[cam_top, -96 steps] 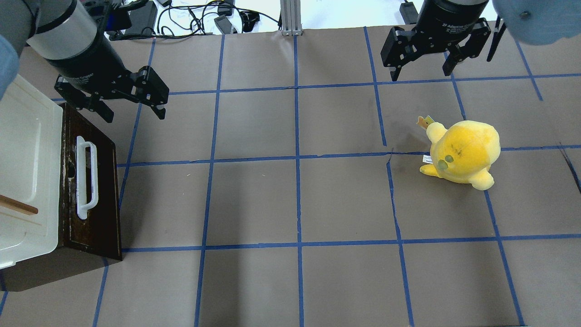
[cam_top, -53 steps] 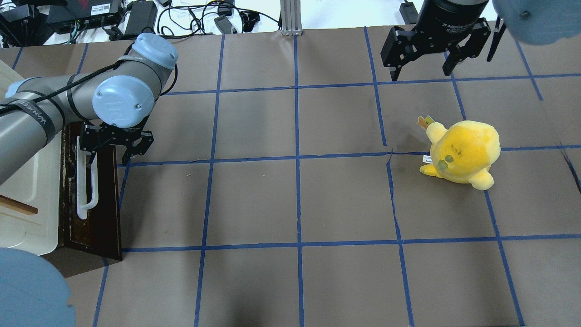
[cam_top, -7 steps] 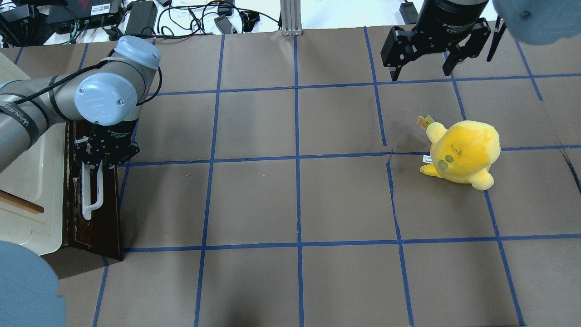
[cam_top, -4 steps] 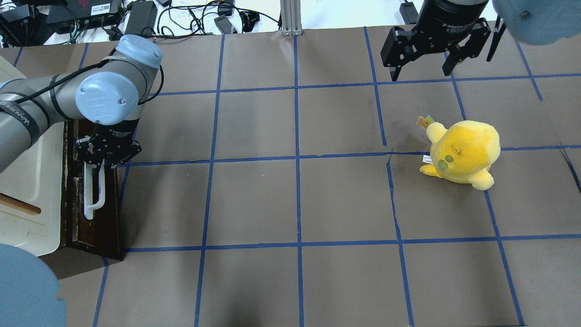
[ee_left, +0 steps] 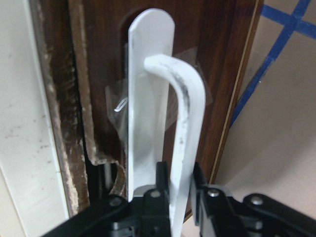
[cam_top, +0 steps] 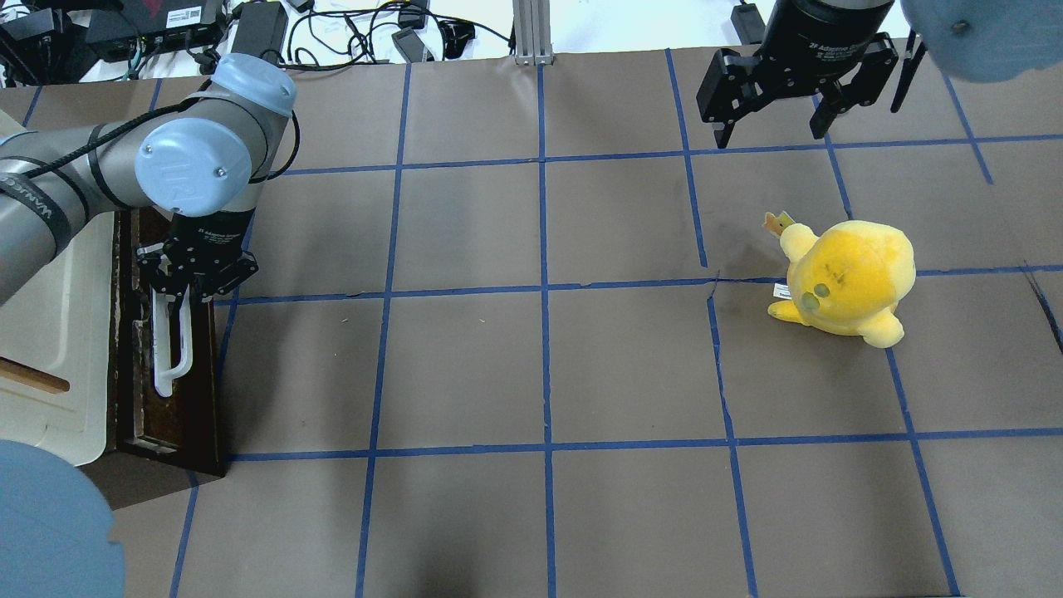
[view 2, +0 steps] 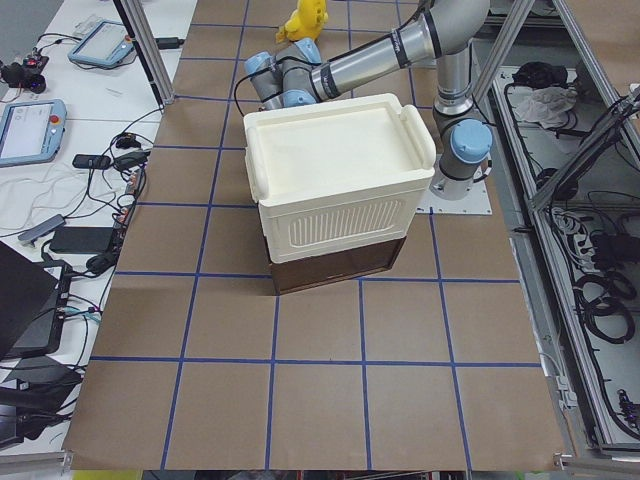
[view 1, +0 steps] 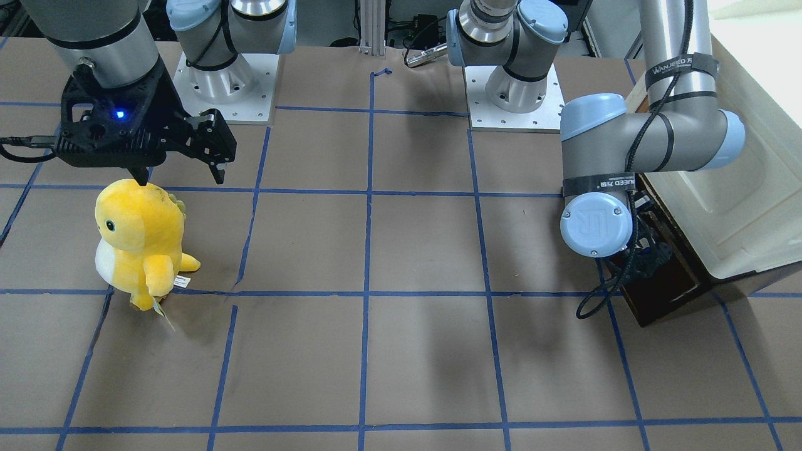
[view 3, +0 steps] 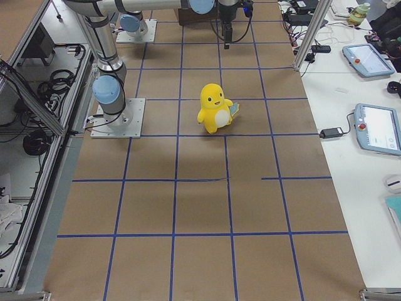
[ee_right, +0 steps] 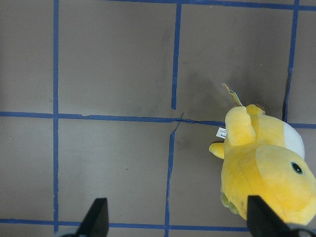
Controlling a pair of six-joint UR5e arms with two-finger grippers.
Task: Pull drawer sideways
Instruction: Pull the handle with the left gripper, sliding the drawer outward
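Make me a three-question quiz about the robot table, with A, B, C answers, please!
1. Where is the fluffy yellow plush toy?
A. Inside the drawer
B. On the brown table cover, near the right tool
C. On top of the cream box

2. What colour is the long plastic bar handle on the dark brown wooden drawer?
A. Red
B. White
C. Green

3. What is the left tool doing?
A. Hanging open in the air
B. Holding the toy
C. Shut on the handle

Answers:
1 B: the toy stands on the table cover by the open right tool.
2 B: the left wrist view shows a white bar up close.
3 C: that tool clamps the bar from both sides.
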